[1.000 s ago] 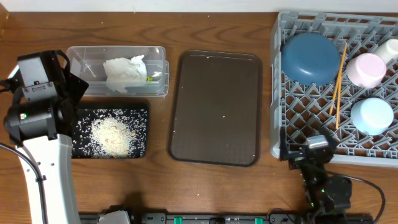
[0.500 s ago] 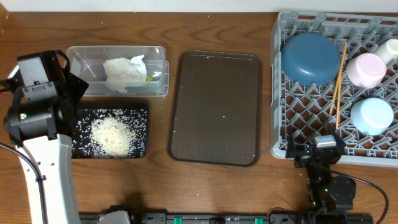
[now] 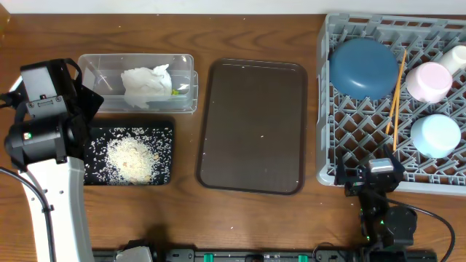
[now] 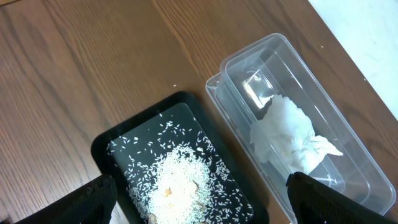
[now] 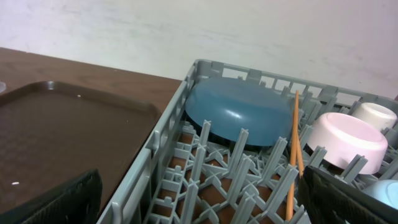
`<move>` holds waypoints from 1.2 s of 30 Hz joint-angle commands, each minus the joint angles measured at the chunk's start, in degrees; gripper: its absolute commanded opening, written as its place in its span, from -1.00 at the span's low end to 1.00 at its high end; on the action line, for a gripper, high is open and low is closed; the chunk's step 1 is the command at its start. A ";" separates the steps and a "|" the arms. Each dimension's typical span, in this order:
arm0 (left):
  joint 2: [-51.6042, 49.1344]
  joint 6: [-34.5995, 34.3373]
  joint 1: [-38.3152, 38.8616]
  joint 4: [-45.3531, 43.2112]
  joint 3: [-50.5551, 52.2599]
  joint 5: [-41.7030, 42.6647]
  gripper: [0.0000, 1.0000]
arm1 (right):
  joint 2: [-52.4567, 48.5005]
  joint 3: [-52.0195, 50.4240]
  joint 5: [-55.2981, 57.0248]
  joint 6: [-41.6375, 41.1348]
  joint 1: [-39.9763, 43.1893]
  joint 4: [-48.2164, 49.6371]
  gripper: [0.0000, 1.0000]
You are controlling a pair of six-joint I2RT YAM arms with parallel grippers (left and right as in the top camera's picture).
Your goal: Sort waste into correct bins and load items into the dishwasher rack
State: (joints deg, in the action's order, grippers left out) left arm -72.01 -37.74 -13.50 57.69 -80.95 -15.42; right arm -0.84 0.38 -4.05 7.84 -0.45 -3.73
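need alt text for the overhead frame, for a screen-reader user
A grey dishwasher rack at the right holds a dark-blue bowl, a pink bowl, a light-blue bowl and wooden chopsticks. A brown serving tray sits mid-table; at left, a clear tub with a crumpled white napkin sits beside a black tray of loose rice.

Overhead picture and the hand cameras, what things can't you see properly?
- Wrapper: overhead, just a tiny green-yellow speck beside the napkin in the clear tub; too small to make out.
- White cup in the rack's corner: overhead, cut off by the right edge.
- Chopsticks: right wrist view, lower ends run off the bottom edge.
- Black tray: left wrist view, near end cut off by the bottom edge.
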 commanded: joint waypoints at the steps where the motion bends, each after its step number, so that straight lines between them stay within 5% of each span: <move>1: -0.24 -0.72 -0.33 0.15 0.15 -1.16 0.81 | 0.52 -0.07 0.61 0.59 0.44 -0.31 0.98; 23: 1.57 2.95 0.42 8.00 1.99 -0.09 0.80 | 0.52 -0.07 0.61 0.59 0.44 -0.31 0.98; 28: 8.72 7.78 2.16 4.35 11.54 -0.11 0.81 | 0.52 -0.07 0.61 0.59 0.44 -0.31 0.99; 36: 31.74 14.19 4.66 -14.84 38.34 1.77 0.81 | 0.52 -0.07 0.61 0.59 0.44 -0.31 0.98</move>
State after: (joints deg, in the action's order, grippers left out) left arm -47.51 -26.81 -9.19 45.84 -49.71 -14.81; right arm -0.71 0.38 -3.84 7.84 -0.45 -3.75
